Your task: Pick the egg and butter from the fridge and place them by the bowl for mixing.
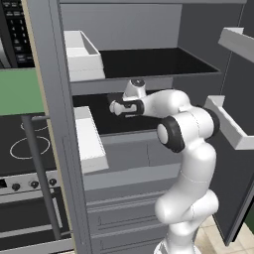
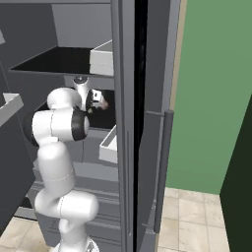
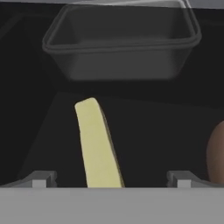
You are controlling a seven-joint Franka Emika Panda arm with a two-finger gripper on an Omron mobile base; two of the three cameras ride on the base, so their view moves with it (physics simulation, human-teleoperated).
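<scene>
The fridge (image 1: 59, 149) stands open, its dark inner shelves bare to both base cameras and white door bins (image 1: 82, 54) hanging on the door at about two o'clock from the arm's elbow in the left base view. The white arm reaches into the middle shelf space, and its gripper (image 1: 113, 106) points inward toward the dark back of the compartment. In the right base view the gripper (image 2: 101, 101) sits just beside the grey door post, at about one o'clock from the arm's shoulder.

The hand view looks along the shelf. The two small light grey finger tips rise at the bottom corners, one at seven o'clock and one at five o'clock, standing wide apart with nothing between them gripped. The butter (image 3: 97, 144), a slim pale-yellow stick, lies on the dark shelf floor between the finger tips, closer to the left one, running from six o'clock up toward eleven o'clock; whether the tips touch it cannot be told. The egg (image 3: 216, 153), a brown rounded shape cut off by the frame, sits at three to four o'clock, near the right finger tip and apart from the butter. A dark translucent tray (image 3: 122, 41) sits farther back at twelve o'clock.

A black-topped stove (image 1: 25, 144) stands at nine o'clock in the left base view.
</scene>
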